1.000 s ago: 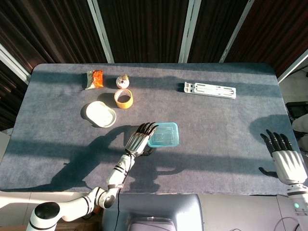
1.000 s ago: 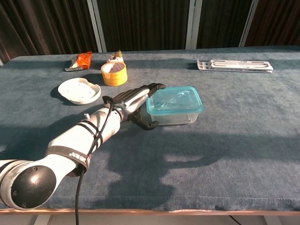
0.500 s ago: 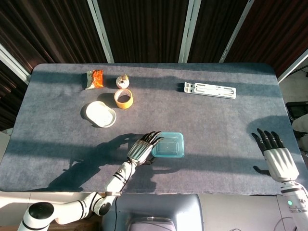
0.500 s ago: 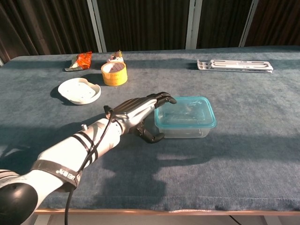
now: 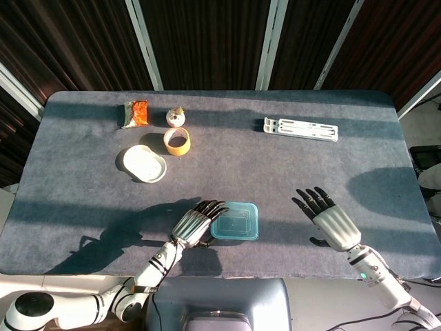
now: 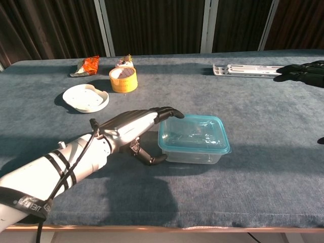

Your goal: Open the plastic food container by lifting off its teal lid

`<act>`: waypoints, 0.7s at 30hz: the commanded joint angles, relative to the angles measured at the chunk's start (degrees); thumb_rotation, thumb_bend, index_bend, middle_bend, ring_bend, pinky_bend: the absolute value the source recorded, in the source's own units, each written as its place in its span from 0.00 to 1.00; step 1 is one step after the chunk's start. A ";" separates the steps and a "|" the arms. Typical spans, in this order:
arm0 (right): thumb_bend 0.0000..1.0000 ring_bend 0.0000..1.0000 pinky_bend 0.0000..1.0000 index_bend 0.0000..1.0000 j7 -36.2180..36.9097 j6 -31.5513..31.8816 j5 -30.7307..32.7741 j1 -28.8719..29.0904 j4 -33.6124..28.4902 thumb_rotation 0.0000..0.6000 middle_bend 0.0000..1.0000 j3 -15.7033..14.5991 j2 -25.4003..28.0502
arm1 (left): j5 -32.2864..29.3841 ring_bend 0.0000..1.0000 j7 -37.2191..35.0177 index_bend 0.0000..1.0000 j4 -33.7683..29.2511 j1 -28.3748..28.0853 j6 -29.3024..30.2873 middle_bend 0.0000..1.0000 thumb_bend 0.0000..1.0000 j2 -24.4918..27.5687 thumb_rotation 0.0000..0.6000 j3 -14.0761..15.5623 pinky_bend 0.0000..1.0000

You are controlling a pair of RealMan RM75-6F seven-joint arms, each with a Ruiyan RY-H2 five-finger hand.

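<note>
The clear plastic food container (image 5: 235, 221) (image 6: 193, 139) with its teal lid on stands near the table's front edge. My left hand (image 5: 194, 225) (image 6: 134, 129) grips its left end: the fingers lie over the lid's left rim and the thumb curls against the side below. My right hand (image 5: 325, 217) hovers open over the table, well to the right of the container, fingers spread. In the chest view only the dark fingertips of the right hand (image 6: 302, 71) show at the right edge.
A yellow tape roll (image 5: 177, 141) (image 6: 123, 79), a white dish (image 5: 144, 163) (image 6: 85, 97), an orange snack packet (image 5: 136, 113) (image 6: 86, 66) and a small object (image 5: 177, 115) lie at the back left. A white rack (image 5: 301, 128) (image 6: 253, 70) lies at the back right.
My left hand has drawn back toward the front edge, and the container has come with it. My right hand has swung in from the table's right edge toward the container.
</note>
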 commanded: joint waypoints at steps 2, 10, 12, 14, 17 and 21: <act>0.20 0.00 0.00 0.30 3.95 -0.57 -4.05 3.17 4.02 1.00 0.00 -1.44 -4.68 | 1.10 0.21 -0.94 0.12 -0.35 0.71 0.79 0.24 0.33 0.09 1.00 1.11 0.12; 0.29 0.00 0.00 0.43 10.11 2.29 -8.64 6.42 10.64 1.00 0.00 -3.47 -12.11 | 3.88 0.21 -1.18 0.12 1.59 1.52 2.90 0.24 0.33 -1.00 1.00 2.74 0.11; 0.31 0.00 0.00 0.46 10.86 2.74 -9.03 6.83 11.69 1.00 0.00 -3.85 -12.83 | 4.71 0.20 -1.63 0.12 2.29 1.82 4.11 0.23 0.33 -1.47 1.00 2.86 0.11; 0.32 0.00 0.00 0.49 11.32 3.52 -9.40 7.17 12.97 1.00 0.00 -4.09 -13.93 | 5.67 0.20 -2.87 0.12 2.99 2.12 5.04 0.23 0.33 -1.80 1.00 3.23 0.10; 0.34 0.00 0.00 0.54 13.39 4.20 -9.65 7.70 14.75 1.00 0.00 -4.69 -15.42 | 6.52 0.19 -4.06 0.12 4.08 2.38 5.52 0.23 0.33 -2.18 1.00 3.75 0.10; 0.36 0.00 0.00 0.57 15.23 4.89 -9.78 8.26 17.11 1.00 0.01 -5.36 -17.26 | 7.18 0.19 -4.88 0.12 5.24 2.49 5.66 0.22 0.33 -2.70 1.00 4.07 0.10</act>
